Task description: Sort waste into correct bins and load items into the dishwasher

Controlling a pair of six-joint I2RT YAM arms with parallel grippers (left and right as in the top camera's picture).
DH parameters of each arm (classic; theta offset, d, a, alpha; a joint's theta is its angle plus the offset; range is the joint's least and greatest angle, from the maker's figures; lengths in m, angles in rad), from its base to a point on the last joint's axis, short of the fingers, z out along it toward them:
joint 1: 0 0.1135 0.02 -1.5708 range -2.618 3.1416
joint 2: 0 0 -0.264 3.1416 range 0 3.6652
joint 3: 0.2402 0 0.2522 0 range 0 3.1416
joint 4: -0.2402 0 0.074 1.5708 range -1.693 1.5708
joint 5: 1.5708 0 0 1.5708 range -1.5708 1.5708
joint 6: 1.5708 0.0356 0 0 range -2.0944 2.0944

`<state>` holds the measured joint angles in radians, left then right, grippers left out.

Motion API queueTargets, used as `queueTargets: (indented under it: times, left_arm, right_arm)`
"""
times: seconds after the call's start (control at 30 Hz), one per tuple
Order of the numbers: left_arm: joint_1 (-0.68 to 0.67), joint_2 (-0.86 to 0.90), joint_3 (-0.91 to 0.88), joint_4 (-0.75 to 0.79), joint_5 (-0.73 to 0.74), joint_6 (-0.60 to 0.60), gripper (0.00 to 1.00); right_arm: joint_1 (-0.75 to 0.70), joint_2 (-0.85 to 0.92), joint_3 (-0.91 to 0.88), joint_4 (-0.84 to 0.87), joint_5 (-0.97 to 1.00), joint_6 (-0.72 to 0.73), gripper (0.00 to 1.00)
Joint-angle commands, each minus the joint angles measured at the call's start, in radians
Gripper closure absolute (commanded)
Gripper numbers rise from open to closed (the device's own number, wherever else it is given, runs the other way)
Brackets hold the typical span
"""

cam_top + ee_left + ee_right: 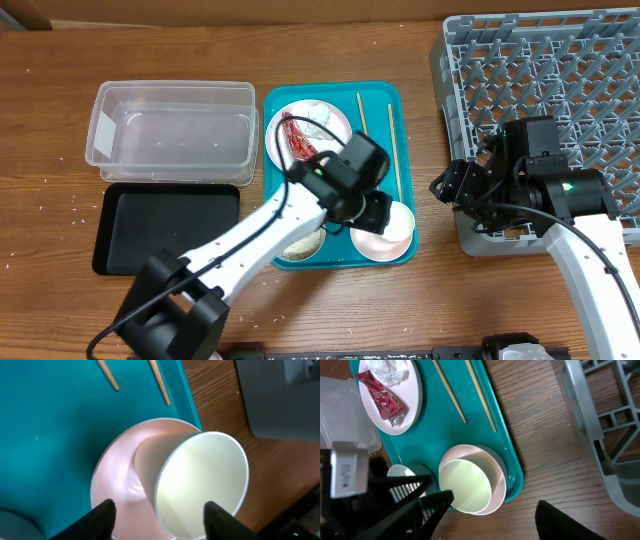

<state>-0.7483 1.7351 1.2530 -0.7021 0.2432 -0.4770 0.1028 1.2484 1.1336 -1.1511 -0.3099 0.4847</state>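
Note:
A white cup (200, 485) lies tilted on its side inside a pale-pink bowl (117, 475) at the teal tray's front right corner. My left gripper (157, 520) is open just above them, one finger over the cup's mouth and the other outside its wall, holding nothing. My right gripper (495, 515) is open and empty over bare table between the tray and the grey dish rack (560, 90). A white plate (325, 118) carries the red wrapper (382, 402) and the tissue wad (387, 370). Two chopsticks (449, 391) lie on the tray. A second bowl (300, 245) is partly hidden under my left arm.
The clear tub (170, 135) stands at the back left, with the black tray (165, 225) in front of it. The teal tray (380, 100) lies mid-table. A few white grains (75, 205) are scattered on the wood at the left.

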Motion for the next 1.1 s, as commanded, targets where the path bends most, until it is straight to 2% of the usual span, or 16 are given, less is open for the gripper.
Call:
queueTargets:
  times: [0.0, 0.07, 0.13, 0.17, 0.43, 0.53, 0.73, 0.8, 0.93, 1.07]
  left_arm:
    - [-0.005, 0.047, 0.023, 0.010, -0.086, -0.021, 0.57]
    - [-0.005, 0.066, 0.023, 0.010, -0.084, -0.023, 0.71]
    - [-0.001, 0.074, 0.023, 0.009, -0.060, -0.025, 0.93]
    - [0.003, 0.074, 0.023, 0.010, -0.040, -0.025, 0.96]
    - [0.140, -0.037, 0.114, -0.066, 0.202, 0.012, 0.96]
    - [0.242, -0.067, 0.126, -0.093, 0.361, 0.067, 0.96]
    - [0.468, -0.067, 0.121, -0.103, 1.013, 0.272, 0.96]
    - [0.517, -0.067, 0.121, -0.103, 1.169, 0.313, 0.96]
    - [0.547, -0.067, 0.121, -0.102, 1.300, 0.325, 0.96]
    - [0.536, -0.067, 0.121, -0.103, 1.303, 0.324, 0.96]
  right_arm:
    - [-0.003, -0.014, 0.027, -0.003, 0.005, -0.009, 0.26]
    - [-0.003, -0.014, 0.027, -0.007, 0.005, -0.010, 0.26]
    - [-0.003, -0.014, 0.027, -0.010, 0.005, -0.010, 0.26]
    - [-0.003, -0.014, 0.027, -0.011, 0.005, -0.010, 0.27]
    - [-0.003, -0.014, 0.027, 0.000, 0.001, -0.033, 0.27]
    - [-0.003, -0.014, 0.027, 0.032, -0.086, -0.131, 0.28]
    - [-0.003, -0.014, 0.027, 0.121, -0.560, -0.449, 0.27]
    - [-0.003, -0.014, 0.027, 0.181, -0.690, -0.466, 0.26]
    - [0.023, -0.013, 0.027, 0.347, -0.770, -0.359, 0.19]
    - [0.071, -0.013, 0.027, 0.475, -0.878, -0.349, 0.17]
